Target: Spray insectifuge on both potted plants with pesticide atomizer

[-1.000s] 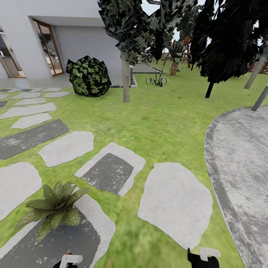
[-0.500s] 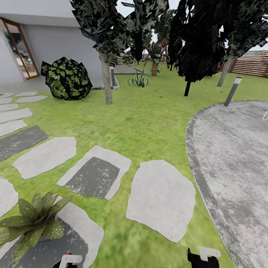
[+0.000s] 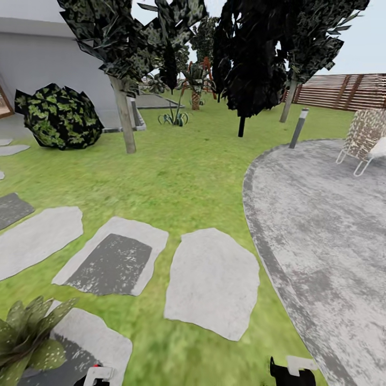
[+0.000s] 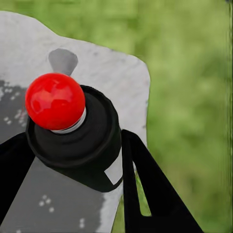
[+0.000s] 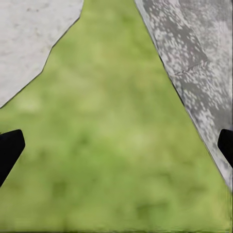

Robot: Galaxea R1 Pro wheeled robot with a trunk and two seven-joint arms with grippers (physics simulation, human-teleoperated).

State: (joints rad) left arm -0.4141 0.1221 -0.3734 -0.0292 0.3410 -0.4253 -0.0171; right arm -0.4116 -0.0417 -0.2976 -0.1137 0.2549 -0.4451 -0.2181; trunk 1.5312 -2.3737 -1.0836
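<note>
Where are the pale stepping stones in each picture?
Head view: stepping stones cross the lawn, left and middle.
Left wrist view: one lies behind the red-topped atomizer.
Right wrist view: one borders the lawn, opposite the patio.
Shared landmark: the green lawn.

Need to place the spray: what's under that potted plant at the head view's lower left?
The potted plant sits on a pale stepping stone with a dark grey patch, lawn around it. Its leaves cover the pot and the stone directly beneath.
</note>
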